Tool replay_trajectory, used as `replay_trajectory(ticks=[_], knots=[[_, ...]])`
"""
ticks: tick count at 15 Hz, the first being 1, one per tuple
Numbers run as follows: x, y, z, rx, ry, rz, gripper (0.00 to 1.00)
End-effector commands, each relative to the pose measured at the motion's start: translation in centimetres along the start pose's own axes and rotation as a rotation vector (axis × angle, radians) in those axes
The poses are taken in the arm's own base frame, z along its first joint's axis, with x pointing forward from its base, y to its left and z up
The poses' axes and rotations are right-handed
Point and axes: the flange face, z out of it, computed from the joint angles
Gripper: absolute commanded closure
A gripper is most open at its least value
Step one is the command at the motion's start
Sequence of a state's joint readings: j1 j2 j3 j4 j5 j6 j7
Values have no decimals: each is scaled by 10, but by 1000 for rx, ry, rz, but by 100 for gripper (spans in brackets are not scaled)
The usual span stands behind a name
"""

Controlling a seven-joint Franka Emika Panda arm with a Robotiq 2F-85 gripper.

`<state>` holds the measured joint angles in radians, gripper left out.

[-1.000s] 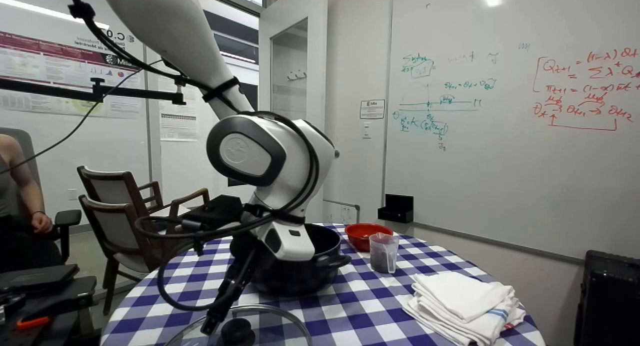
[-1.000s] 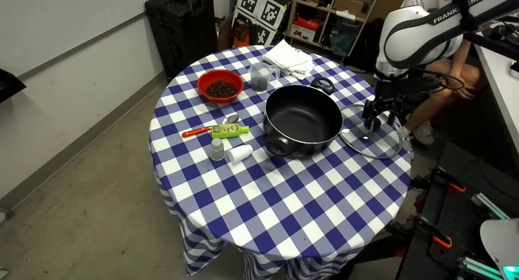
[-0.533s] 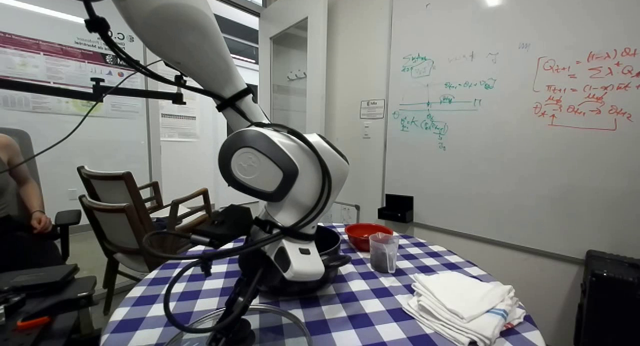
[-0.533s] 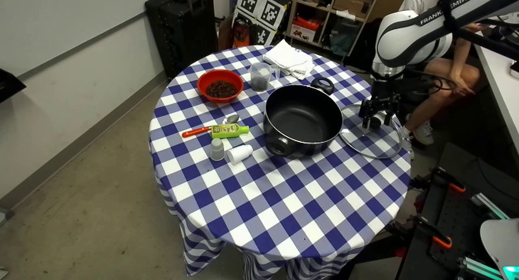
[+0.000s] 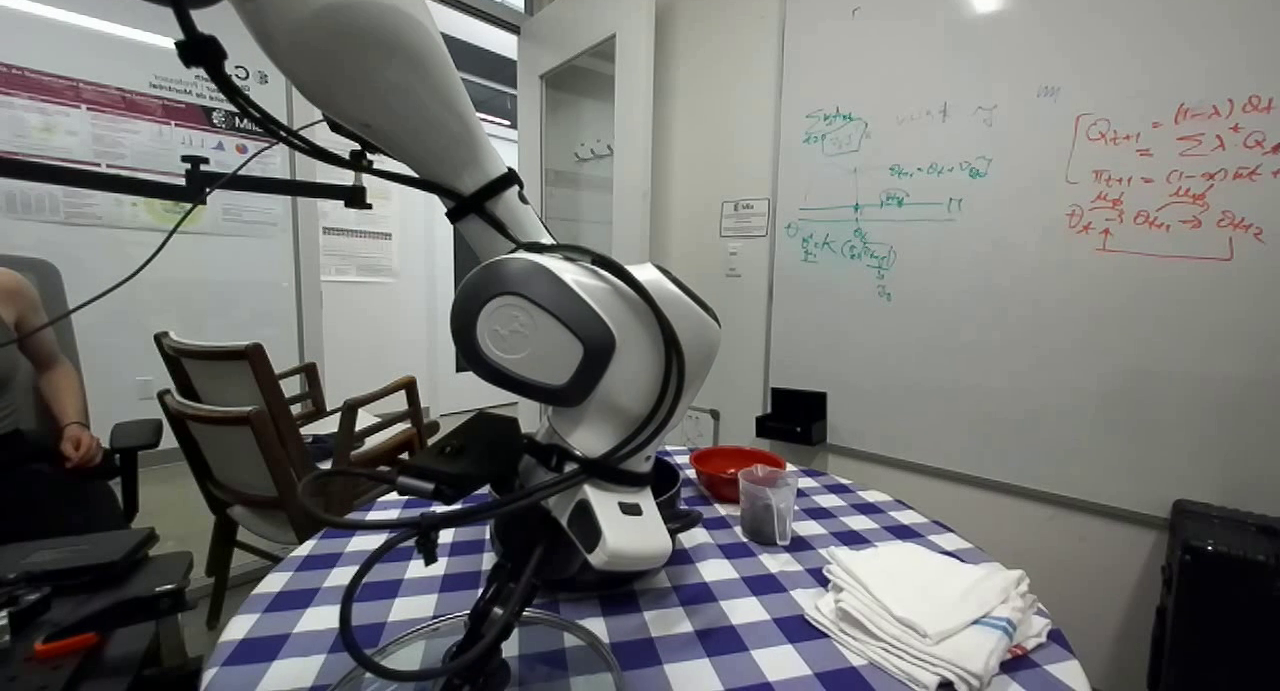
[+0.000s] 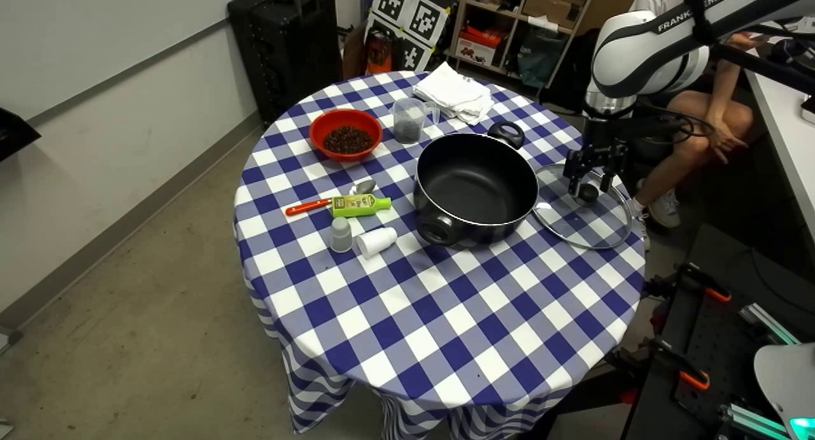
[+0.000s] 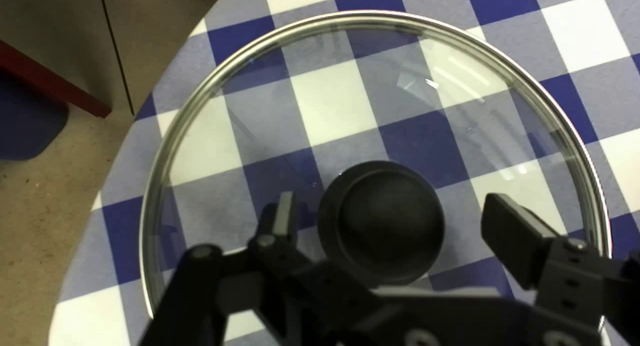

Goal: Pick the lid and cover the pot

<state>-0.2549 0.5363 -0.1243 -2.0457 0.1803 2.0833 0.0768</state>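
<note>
The round glass lid (image 7: 345, 120) with a metal rim and black knob (image 7: 387, 226) lies on the checked tablecloth near the table edge. It shows in both exterior views (image 6: 573, 222) (image 5: 570, 666). My gripper (image 7: 390, 208) is open, with one finger on each side of the knob and a gap on both sides in the wrist view. In an exterior view the gripper (image 6: 591, 185) is low over the lid at the knob. The wide black pot (image 6: 477, 179) stands uncovered beside the lid, with an empty inside. My arm partly hides the pot (image 5: 668, 486) in an exterior view.
A red bowl (image 6: 346, 141) with dark bits, a clear measuring cup (image 6: 409, 123) and folded white towels (image 6: 453, 93) stand beyond the pot. A green bottle (image 6: 360, 205), red-handled spoon (image 6: 309, 207), grey shaker (image 6: 341, 235) and white cup (image 6: 377, 241) lie or stand beside it. A person sits near the arm.
The arm has moved a little lower and slightly towards the pot, bringing the gripper around the knob's position. The gripper stays open. The lid and pot have not moved.
</note>
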Motion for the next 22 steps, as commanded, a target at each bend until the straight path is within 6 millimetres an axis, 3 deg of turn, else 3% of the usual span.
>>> replay_trajectory(ticks=[1,5,9,13,17,19,22], knots=[[7,1,-2,32,-22,6,40],[8,2,-2,35,-28,11,71],[3,3,-12,32,-26,1,75],[-35,28,-74,-21,99,-46,75],[-74,40,-140,-206,242,-123,75],[-100,30,-174,-268,314,-188,75],[-141,-4,-220,-336,415,-298,75]])
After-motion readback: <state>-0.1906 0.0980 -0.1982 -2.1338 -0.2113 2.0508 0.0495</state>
